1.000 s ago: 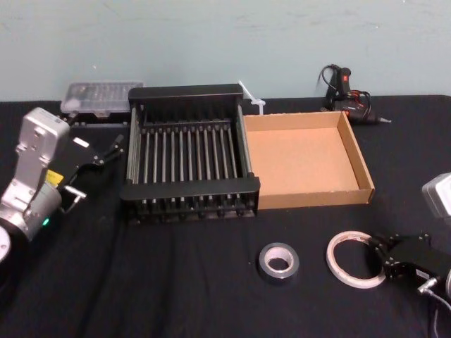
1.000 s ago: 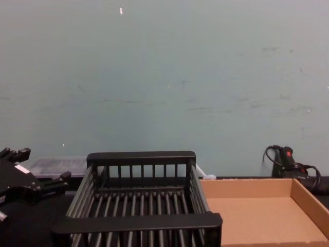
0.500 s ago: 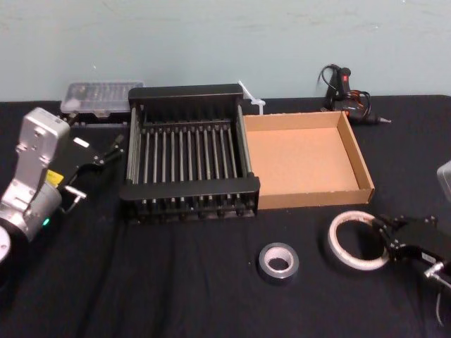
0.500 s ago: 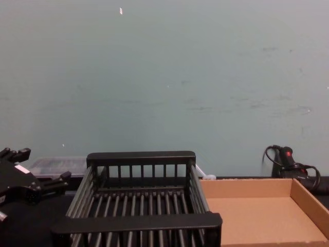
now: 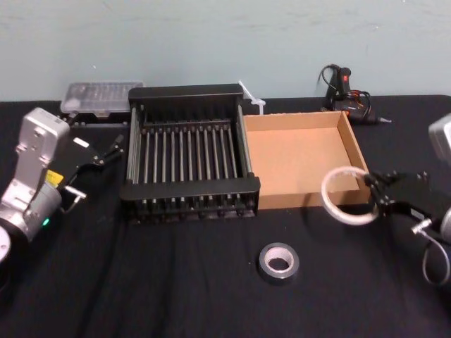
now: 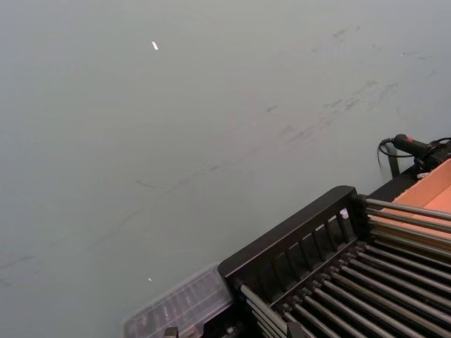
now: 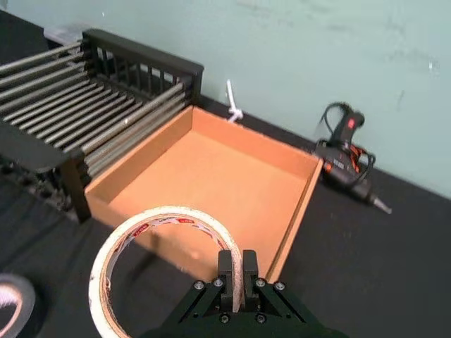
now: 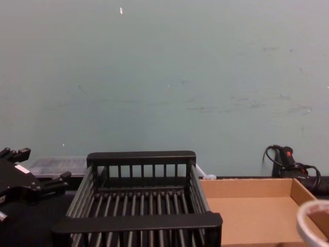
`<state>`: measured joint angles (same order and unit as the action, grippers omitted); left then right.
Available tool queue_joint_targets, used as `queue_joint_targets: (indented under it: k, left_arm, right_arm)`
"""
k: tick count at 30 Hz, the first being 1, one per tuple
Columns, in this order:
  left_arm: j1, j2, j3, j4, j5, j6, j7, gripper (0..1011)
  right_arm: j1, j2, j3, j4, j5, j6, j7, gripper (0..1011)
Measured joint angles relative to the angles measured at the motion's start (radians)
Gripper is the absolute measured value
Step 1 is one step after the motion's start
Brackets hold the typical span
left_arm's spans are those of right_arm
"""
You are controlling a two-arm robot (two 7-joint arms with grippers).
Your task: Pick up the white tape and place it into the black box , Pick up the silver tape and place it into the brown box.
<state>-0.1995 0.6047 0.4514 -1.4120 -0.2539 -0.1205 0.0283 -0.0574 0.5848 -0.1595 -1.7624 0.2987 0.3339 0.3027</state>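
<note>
Holding the white tape (image 5: 337, 213) is the right pincer (image 5: 371, 191). Its jaws are closed tight on the ring's band at the side nearest the arm, with only the thickness of the band between them. In the right wrist view the fingers (image 7: 227, 271) clamp the band edge-on and the white tape (image 7: 169, 213) stands out ahead of them, red print visible on the inner core.

- White tape: clear of the table (image 5: 176, 282), toward the table's right edge. In the head view it overlaps the near-right corner of the brown box (image 5: 299, 199). In the right wrist view the dark table shows through the ring and the brown box (image 7: 134, 243) starts just beyond it. Whether the ring hangs over the wall or just short of it cannot be told.
- Silver tape (image 5: 279, 261): flat on the table, mid-width, toward the near edge, well apart from the white tape and from both boxes.
- Black box (image 5: 190, 189): mid-table toward the far edge, nothing in it. Its right side touches the brown box, which also holds nothing.
- Left pincer (image 5: 99, 169): near the table's left edge, beside the black box, jaws spread wide, holding nothing.
- Far edge: a clear plastic case (image 5: 99, 95) behind the black box's left corner, and a glue gun (image 5: 345, 88) behind the brown box.
</note>
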Motion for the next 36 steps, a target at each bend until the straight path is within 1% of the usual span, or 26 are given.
queue_joint_targets:
  k: [2, 5, 9, 10, 13, 22, 26, 30, 36]
  left_arm:
    - [0.000, 0.000, 0.000, 0.000, 0.000, 0.000, 0.000, 1001]
    - [0.000, 0.000, 0.000, 0.000, 0.000, 0.000, 0.000, 1001]
    - [0.000, 0.000, 0.000, 0.000, 0.000, 0.000, 0.000, 1001]
    - [0.000, 0.000, 0.000, 0.000, 0.000, 0.000, 0.000, 1001]
    - [0.000, 0.000, 0.000, 0.000, 0.000, 0.000, 0.000, 1001]
    - [0.000, 0.000, 0.000, 0.000, 0.000, 0.000, 0.000, 1001]
    - [0.000, 0.000, 0.000, 0.000, 0.000, 0.000, 0.000, 1002]
    - [0.000, 0.000, 0.000, 0.000, 0.000, 0.000, 0.000, 1001]
    - [0.000, 0.000, 0.000, 0.000, 0.000, 0.000, 0.000, 1001]
  right_arm:
    - [0.028, -0.010, -0.011, 0.009, -0.012, 0.001, 0.000, 90]
    - [0.054, -0.019, -0.023, 0.019, -0.025, 0.001, 0.004, 90]
    - [0.113, -0.036, -0.057, 0.042, -0.058, 0.008, 0.015, 90]
    - [0.113, -0.036, -0.057, 0.042, -0.058, 0.008, 0.015, 90]
    - [0.164, -0.054, -0.087, 0.065, -0.081, 0.012, 0.031, 90]
    - [0.274, -0.107, -0.153, 0.127, -0.121, 0.004, 0.067, 90]
    - [0.304, -0.123, -0.172, 0.145, -0.132, -0.001, 0.076, 90]
    - [0.344, -0.147, -0.197, 0.173, -0.147, -0.009, 0.086, 90]
    - [0.389, -0.178, -0.226, 0.209, -0.161, -0.020, 0.097, 90]
